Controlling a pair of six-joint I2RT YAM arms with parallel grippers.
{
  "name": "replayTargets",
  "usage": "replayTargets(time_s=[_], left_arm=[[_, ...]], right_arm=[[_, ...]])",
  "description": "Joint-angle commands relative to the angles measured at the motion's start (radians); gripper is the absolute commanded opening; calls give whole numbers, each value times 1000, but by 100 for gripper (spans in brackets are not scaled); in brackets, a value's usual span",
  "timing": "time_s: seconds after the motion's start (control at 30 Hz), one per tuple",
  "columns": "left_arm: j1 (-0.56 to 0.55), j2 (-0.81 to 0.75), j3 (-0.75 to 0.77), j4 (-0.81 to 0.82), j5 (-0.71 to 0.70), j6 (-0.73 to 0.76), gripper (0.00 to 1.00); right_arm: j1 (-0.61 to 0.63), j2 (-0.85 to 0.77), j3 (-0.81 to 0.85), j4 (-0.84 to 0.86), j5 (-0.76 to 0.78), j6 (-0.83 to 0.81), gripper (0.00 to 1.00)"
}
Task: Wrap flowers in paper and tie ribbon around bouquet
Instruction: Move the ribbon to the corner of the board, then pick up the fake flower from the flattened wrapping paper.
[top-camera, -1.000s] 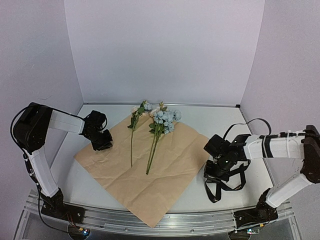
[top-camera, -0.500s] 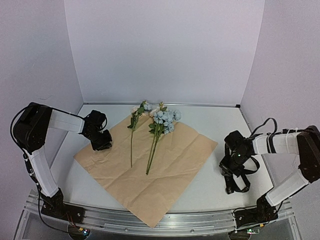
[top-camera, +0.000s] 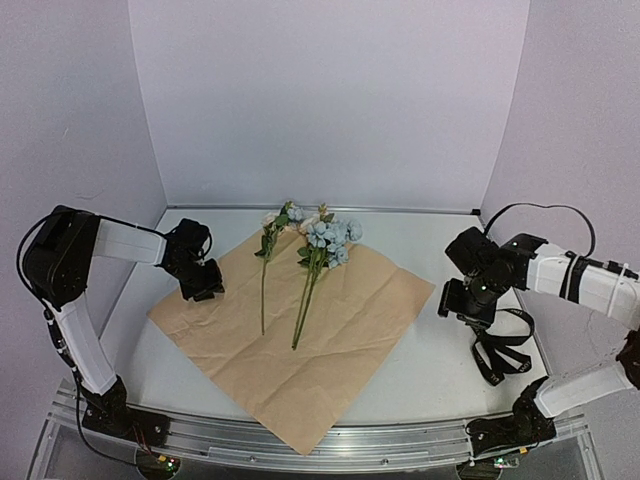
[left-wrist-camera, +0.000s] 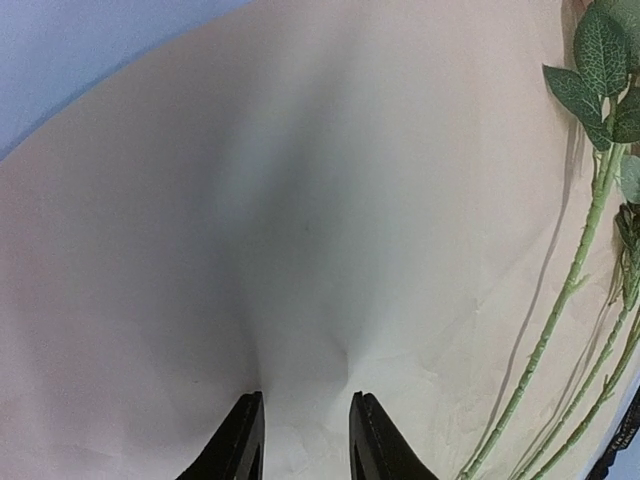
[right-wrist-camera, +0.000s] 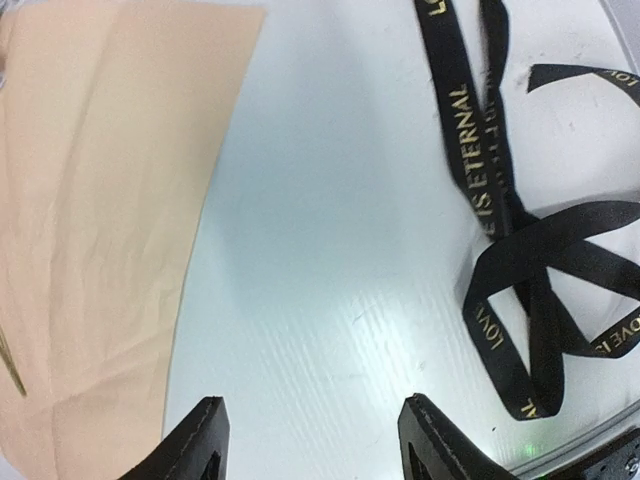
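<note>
Creased tan paper (top-camera: 310, 360) lies flat; the flowers (top-camera: 328, 236) rest on it.

- Reaches in with the left arm (top-camera: 125, 240) from the near left corner of the counter (top-camera: 440, 370), elbow raised by the left edge, forearm angled inward.
- Holds the left hand (top-camera: 203, 285) low and pointing down, fingers (left-wrist-camera: 245, 440) parted by a narrow gap.
- Bends the right arm (top-camera: 585, 280) up from the near right corner, forearm running leftward by the right edge.
- Carries the right hand (top-camera: 465, 308) above the counter, tipped down, fingers (right-wrist-camera: 195, 440) spread wide with nothing between.
</note>
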Motion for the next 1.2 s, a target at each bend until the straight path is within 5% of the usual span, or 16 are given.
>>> replayTargets(time_s=[0.0, 0.23, 0.7, 1.0, 1.17], left_arm=[[-6, -86, 26, 12, 61, 44, 40], [-132, -94, 133, 14, 68, 83, 55], [-228, 364, 604, -131, -268, 149, 60], [-234, 434, 662, -120, -313, 180, 44], [-235, 417, 646, -71, -304, 197, 14]], right_arm=[[135, -17, -20, -55, -12, 26, 69], [216, 46, -104, 196, -165, 88, 76], [157, 359, -16, 405, -196, 101, 77], [155, 410, -15, 432, -207, 105, 73], [154, 421, -17, 435, -206, 105, 69]])
